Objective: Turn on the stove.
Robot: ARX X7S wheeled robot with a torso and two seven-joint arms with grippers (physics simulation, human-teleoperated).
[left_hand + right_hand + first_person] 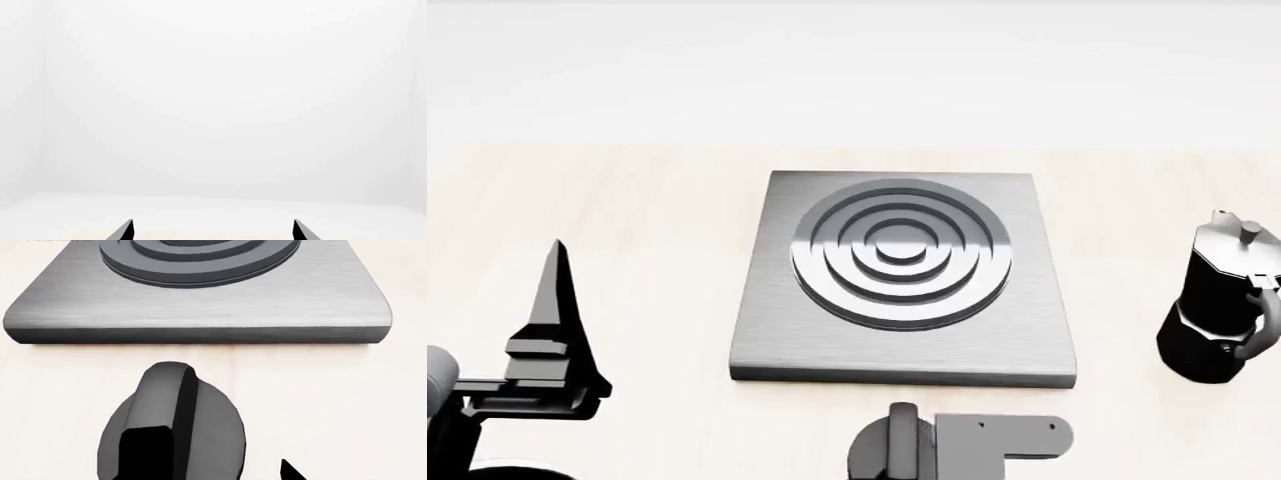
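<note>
Pale wood tabletop (627,250) ran under a blank white wall, w/ the stove (904,285) sitting mid-table in the head view: square dark-grey plate, raised concentric burner rings at its centre. Its knob (170,430) lay just in front of the plate's near edge, apart from it, upright fin running toward the plate; in the head view the knob (890,445) showed at the bottom edge, partly cut off. Right gripper (288,472) was barely visible: only one dark fingertip poked into the right wrist view's corner beside the knob, not clearly touching it, so whether the jaws were spread or closed couldn't be told. A grey bracket-like part of the right arm (1001,440) sat next to the knob in the head view, rest of the arm out of frame. Left gripper (212,231) had its fingers (123,231) spread wide apart, holding nothing, tips pointing over the table's far edge at the white wall. In the head view the left gripper (554,330) was at the left, well apart from the stove, one finger pointing away from the robot, the other hidden behind it. Black moka pot (1225,305) stood upright at the right, near the plate but not touching.
</note>
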